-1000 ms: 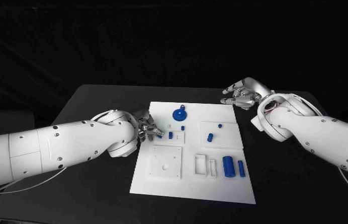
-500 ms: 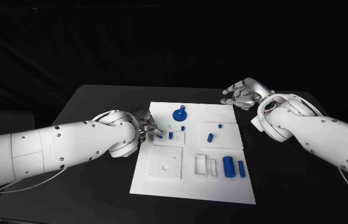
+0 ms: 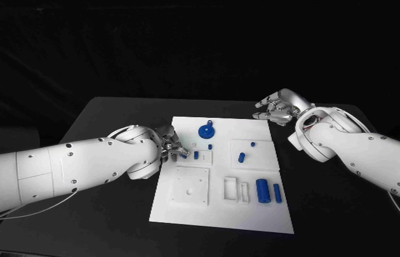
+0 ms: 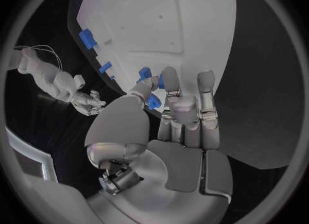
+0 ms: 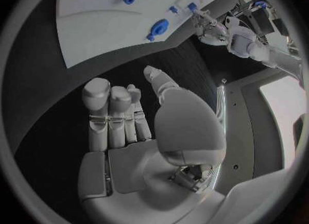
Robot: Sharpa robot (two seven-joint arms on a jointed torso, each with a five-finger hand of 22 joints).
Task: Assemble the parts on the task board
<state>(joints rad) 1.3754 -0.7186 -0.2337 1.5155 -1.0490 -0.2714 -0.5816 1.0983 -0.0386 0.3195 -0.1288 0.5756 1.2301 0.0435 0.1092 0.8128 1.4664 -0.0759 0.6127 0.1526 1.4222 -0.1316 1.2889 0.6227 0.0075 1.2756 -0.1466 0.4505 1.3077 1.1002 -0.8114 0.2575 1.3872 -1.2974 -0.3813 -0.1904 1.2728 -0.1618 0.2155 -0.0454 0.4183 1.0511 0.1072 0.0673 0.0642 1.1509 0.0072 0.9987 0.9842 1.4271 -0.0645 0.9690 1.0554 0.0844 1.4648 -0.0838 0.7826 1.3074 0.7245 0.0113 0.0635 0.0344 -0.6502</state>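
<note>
The white task board [image 3: 218,211] lies mid-table. My left hand [image 3: 170,145] is at its left edge, fingers curled over the recessed block there. In the left wrist view the thumb and a finger [image 4: 169,82] pinch a small blue part [image 4: 154,102], with another blue peg [image 4: 146,73] just beyond. A blue peg [image 3: 196,153] stands beside the fingertips. My right hand [image 3: 280,107] hovers off the board's far right corner, fingers apart and holding nothing; in its own wrist view that hand [image 5: 125,118] is over bare table.
On the board are a blue round disc [image 3: 206,131], a peg [image 3: 241,157], a small stud [image 3: 252,144] and two blue cylinders [image 3: 262,190] near the right edge. A white square plate [image 3: 191,186] and white frames [image 3: 234,189] sit toward the front. Black table surrounds the board.
My left arm has crept very slightly toward the board. The right hand and the parts have not moved.
</note>
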